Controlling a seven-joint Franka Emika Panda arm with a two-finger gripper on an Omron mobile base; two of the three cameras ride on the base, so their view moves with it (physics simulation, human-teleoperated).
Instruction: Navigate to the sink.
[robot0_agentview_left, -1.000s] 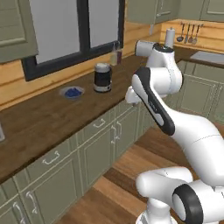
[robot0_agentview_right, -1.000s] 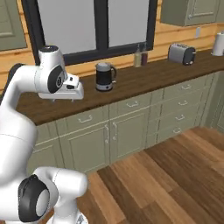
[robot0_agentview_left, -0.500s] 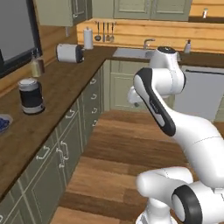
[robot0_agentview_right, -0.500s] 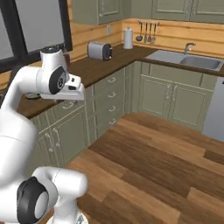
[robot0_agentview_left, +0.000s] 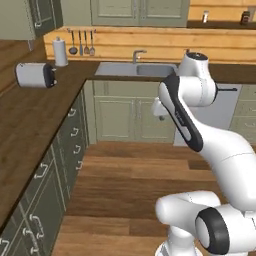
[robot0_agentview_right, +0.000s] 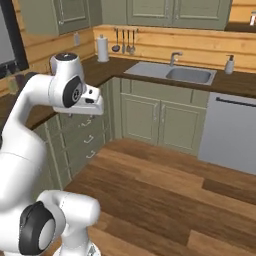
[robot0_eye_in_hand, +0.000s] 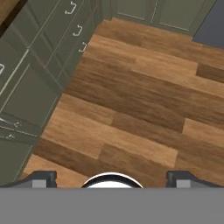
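The sink (robot0_agentview_right: 178, 73) is in your sights but you haven't reached it: in the right base view it sits at about 1 o'clock, set into the dark counter (robot0_agentview_right: 235, 85) along the far wall, faucet (robot0_agentview_right: 174, 58) behind the basin and a soap bottle (robot0_agentview_right: 229, 64) just to its right. In the left base view it lies near 12 o'clock, partly behind the arm. A stretch of bare wood floor (robot0_agentview_right: 170, 185) separates you from its cabinet doors (robot0_agentview_right: 157, 118). I judge the turn toward it as mostly made, with the drive across the floor left. The gripper (robot0_eye_in_hand: 111, 178) is empty and points down at the planks, its tips spread wide at 7 and 5 o'clock in the hand view. A toaster (robot0_agentview_left: 34, 75) rests on the left counter, at about 10 o'clock
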